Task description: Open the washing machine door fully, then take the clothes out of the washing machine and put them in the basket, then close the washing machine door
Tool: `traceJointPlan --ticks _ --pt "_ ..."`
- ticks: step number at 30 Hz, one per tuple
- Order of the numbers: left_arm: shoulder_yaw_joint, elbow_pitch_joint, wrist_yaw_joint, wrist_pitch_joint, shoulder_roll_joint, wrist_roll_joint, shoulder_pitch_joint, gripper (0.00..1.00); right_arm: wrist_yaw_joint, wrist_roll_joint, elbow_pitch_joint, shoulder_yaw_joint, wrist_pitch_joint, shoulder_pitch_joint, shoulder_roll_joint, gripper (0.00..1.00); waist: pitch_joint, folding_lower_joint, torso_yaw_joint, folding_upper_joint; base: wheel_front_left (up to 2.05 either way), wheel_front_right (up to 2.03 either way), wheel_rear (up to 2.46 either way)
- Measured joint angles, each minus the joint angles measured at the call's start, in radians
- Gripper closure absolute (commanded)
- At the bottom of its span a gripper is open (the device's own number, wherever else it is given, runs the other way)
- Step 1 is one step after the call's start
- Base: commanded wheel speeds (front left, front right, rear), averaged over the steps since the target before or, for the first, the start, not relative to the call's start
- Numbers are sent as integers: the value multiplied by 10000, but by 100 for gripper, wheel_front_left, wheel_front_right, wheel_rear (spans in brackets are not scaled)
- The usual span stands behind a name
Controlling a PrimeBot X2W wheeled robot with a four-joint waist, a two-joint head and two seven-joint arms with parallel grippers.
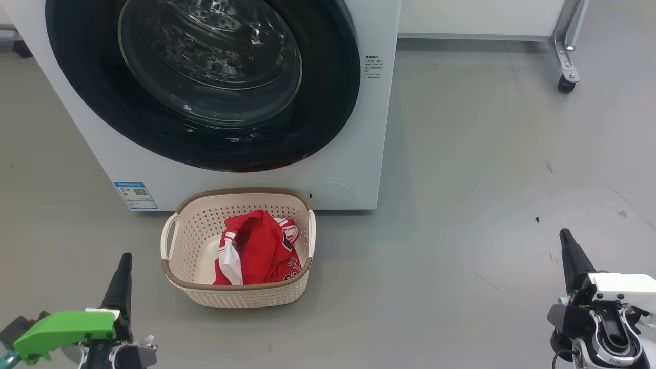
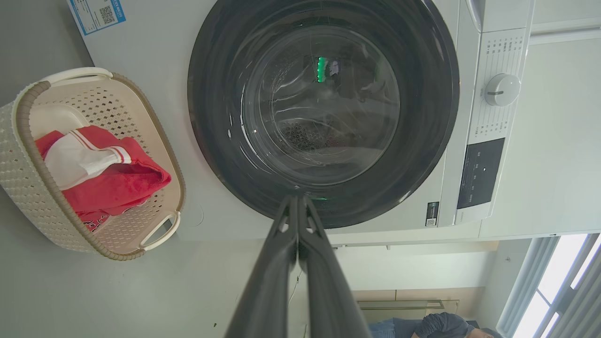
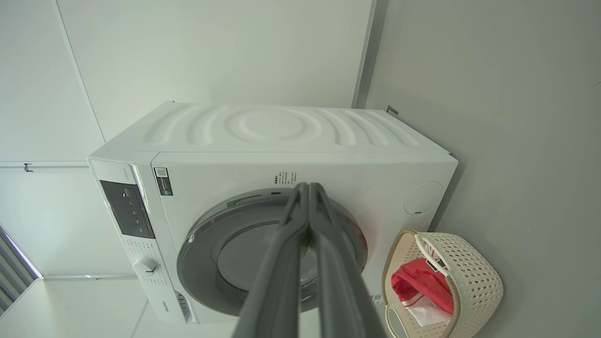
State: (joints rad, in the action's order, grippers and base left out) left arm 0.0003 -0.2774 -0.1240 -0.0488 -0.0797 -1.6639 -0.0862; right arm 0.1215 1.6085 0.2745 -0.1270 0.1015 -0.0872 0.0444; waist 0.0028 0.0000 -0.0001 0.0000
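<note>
The clothes [image 1: 259, 251] lie beyond both pincers: left gripper [image 1: 124, 259] lower left, right gripper [image 1: 565, 237] lower right, each pressed together, empty; the red bundle lies in the basket [image 1: 238, 191] at lower centre; behind, the washing machine door [image 1: 328, 102] sits flush on the washing machine [image 1: 366, 154], upper left.

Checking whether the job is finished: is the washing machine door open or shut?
Shut: the washing machine door sits flush against the white front of the washing machine, with no gap around its black rim.
</note>
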Motion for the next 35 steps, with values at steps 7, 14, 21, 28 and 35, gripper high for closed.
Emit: traceJointPlan --ticks 7,14,21,28,35 --pt "4 -2 0 0 0 0 0 100 0 0 0 0 0 0 0 100 0 0 0 0 0 0 0" --pt "10 -4 0 0 0 0 0 100 0 0 0 -2 2 0 0 100 0 0 0 0 0 0 0" --pt "15 -6 0 -2 0 0 0 100 0 0 0 -4 2 0 -2 100 0 0 0 0 0 0 0" --pt "21 -8 0 -29 0 2 0 100 2 0 0 -6 2 0 -2 100 0 0 0 0 0 0 0" --pt "27 -10 0 -29 0 2 0 100 0 0 0 -8 2 0 -2 100 0 0 1 0 0 0 0"
